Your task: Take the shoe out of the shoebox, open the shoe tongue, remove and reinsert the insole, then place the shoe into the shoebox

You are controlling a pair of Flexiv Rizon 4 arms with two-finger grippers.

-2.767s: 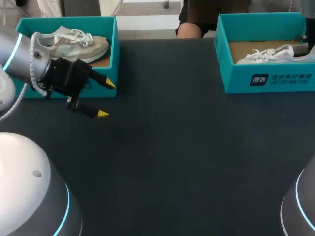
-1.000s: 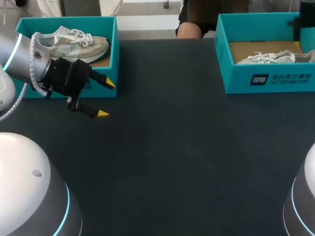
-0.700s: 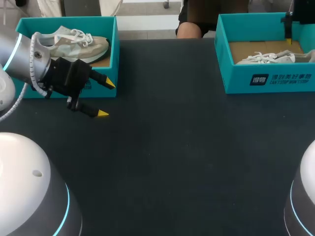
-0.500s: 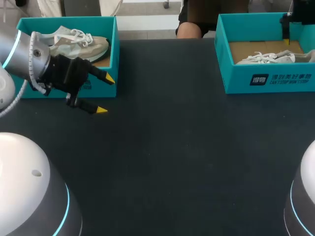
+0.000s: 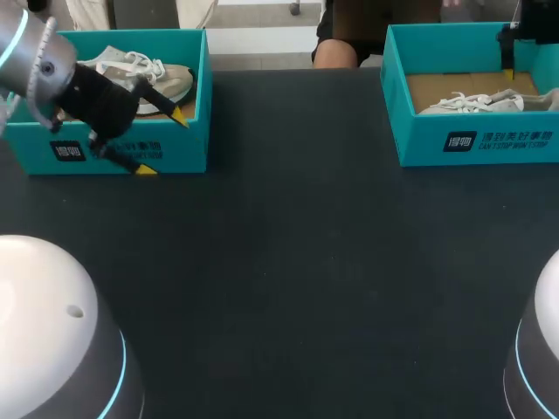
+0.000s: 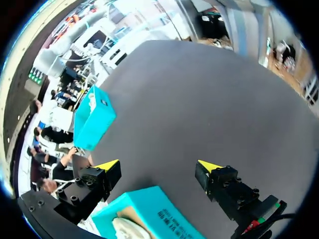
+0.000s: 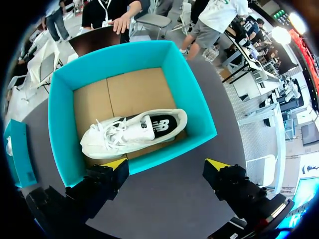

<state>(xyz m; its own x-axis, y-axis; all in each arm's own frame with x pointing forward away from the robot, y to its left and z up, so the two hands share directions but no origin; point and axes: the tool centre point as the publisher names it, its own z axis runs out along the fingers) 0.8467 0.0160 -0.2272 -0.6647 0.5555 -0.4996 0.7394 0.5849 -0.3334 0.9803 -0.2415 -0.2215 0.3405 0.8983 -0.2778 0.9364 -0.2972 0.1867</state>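
Observation:
A white shoe (image 7: 132,132) sits upright in the right teal shoebox (image 7: 194,94), at the back right of the table (image 5: 480,100). My right gripper (image 7: 167,163) hangs open above that box's near wall, holding nothing; in the head view it shows at the far right edge (image 5: 510,61). A beige shoe (image 5: 140,74) sits in the left teal shoebox (image 5: 196,96). My left gripper (image 5: 162,142) stands open at that box's front right corner, one fingertip over the rim and one in front of the wall. In its wrist view the left gripper (image 6: 158,165) has that box (image 6: 159,216) under it.
The black table (image 5: 297,262) stretches between the two boxes. The right box (image 6: 92,117) shows far ahead of the left gripper. The white domes of my arm bases stand at the near left (image 5: 52,340) and near right (image 5: 541,349) corners.
My left gripper has swung back and to the left, up to the left box's front corner. The right gripper has lifted a little above the white shoe, which stays lying in its box.

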